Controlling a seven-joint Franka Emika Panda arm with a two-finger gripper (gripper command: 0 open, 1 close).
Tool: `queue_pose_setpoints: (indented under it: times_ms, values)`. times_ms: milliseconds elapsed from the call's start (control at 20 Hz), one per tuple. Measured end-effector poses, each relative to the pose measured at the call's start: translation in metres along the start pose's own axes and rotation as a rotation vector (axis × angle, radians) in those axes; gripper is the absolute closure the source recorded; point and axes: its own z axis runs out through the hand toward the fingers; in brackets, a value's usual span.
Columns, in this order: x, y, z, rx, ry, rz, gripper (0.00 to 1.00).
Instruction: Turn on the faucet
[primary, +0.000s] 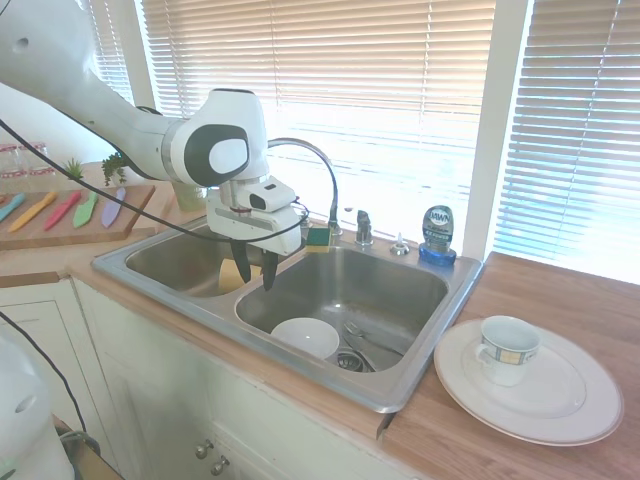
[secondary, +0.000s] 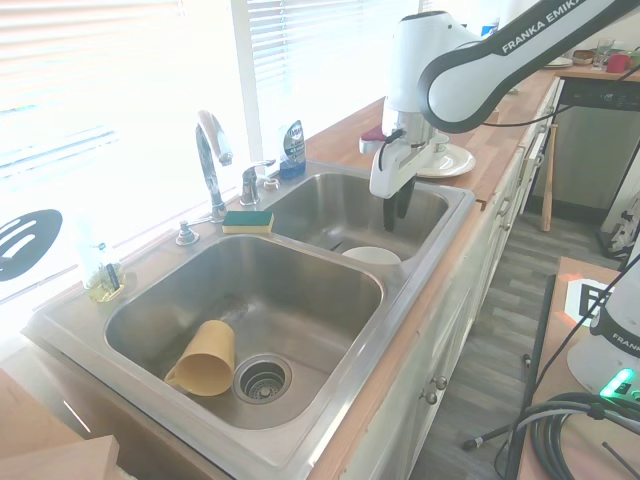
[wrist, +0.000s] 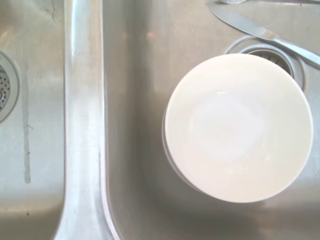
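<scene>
The faucet (primary: 331, 178) is a chrome gooseneck spout arching at the back of the double sink, with its small lever handle (primary: 363, 228) just to its right. From the other side, the faucet (secondary: 208, 160) and handle (secondary: 250, 183) stand behind the basin divider. My gripper (primary: 254, 270) hangs open and empty over the sink, near the divider and in front of the spout, touching nothing. In the second exterior view my gripper (secondary: 397, 207) hovers above the far basin. The wrist view looks straight down on the divider (wrist: 82, 125).
A white bowl (primary: 305, 337) (wrist: 237, 127) and a knife (wrist: 260, 30) lie in the basin below me. A yellow cup (secondary: 205, 357) lies in the other basin. Sponge (primary: 318, 237) and blue soap bottle (primary: 437, 235) sit on the back rim. A plate (primary: 560, 405) with a cup (primary: 508, 348) is on the counter.
</scene>
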Motion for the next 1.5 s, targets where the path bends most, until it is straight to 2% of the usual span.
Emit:
queue_pose_setpoints:
  times_ms: [800, 1000, 1500]
  values:
    - [0.014, -0.008, 0.003, 0.025, 0.021, 0.006, 1.0]
    - [0.04, -0.035, 0.004, 0.026, 0.054, 0.003, 1.0]
    - [0.133, -0.141, 0.003, 0.06, 0.099, 0.001, 1.0]
